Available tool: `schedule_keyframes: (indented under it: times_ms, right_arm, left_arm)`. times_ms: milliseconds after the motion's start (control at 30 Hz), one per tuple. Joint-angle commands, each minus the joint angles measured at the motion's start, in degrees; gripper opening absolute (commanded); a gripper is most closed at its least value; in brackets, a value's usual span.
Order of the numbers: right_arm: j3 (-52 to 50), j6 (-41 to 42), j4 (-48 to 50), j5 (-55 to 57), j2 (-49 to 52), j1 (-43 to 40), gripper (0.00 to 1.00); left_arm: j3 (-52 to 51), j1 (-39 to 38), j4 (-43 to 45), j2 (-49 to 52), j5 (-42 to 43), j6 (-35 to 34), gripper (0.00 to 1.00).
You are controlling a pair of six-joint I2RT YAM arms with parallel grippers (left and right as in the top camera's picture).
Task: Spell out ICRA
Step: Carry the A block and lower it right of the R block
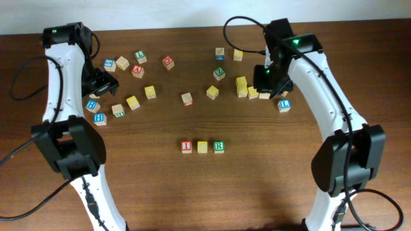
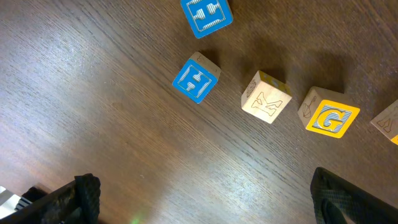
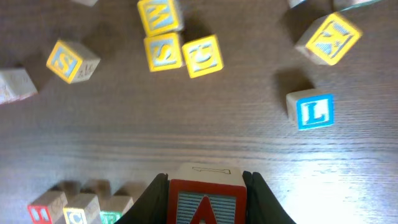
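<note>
Three blocks stand in a row at the table's front middle: a red I (image 1: 186, 146), a yellow C (image 1: 202, 147) and a green R (image 1: 218, 146). They also show at the bottom left of the right wrist view (image 3: 74, 208). My right gripper (image 1: 265, 79) (image 3: 205, 179) is shut on a red A block (image 3: 205, 202) and holds it above the table, by the cluster at the back right. My left gripper (image 1: 101, 83) (image 2: 211, 205) is open and empty over loose blocks at the far left.
Loose letter blocks lie scattered across the back. Another red A block (image 1: 137, 70) is at the back left. Below the left gripper are two blue blocks (image 2: 196, 79), a wood block (image 2: 266, 96) and a yellow G (image 2: 329, 115). A blue L (image 3: 314, 112) and yellow blocks (image 3: 202, 56) lie under the right gripper.
</note>
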Motion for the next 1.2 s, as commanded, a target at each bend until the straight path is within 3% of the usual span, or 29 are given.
schedule_keyframes:
  times_ms: [0,167,367,500,1167]
  right_arm:
    - [-4.31,-1.44,0.70,-1.42,-1.29,4.83,0.21]
    - [-19.63,4.13,9.75,-1.44,-1.29,13.38,0.21]
    - [-25.03,5.73,11.39,-1.09,-1.29,20.28,0.21]
    - [-29.09,5.75,15.02,-0.74,-1.29,20.41,0.21]
    - [-29.90,7.23,15.02,0.11,-1.29,19.37,0.21]
  left_arm:
    - [0.74,0.42,-0.07,-0.57,-0.83,0.48,0.99]
    - [0.74,0.42,-0.07,-0.55,-0.83,0.50,0.99]
    - [0.74,0.42,-0.07,-0.57,-0.83,0.48,0.99]
    - [0.74,0.42,-0.07,-0.57,-0.83,0.50,0.99]
    - [0.74,0.42,-0.07,-0.57,-0.83,0.50,0.99]
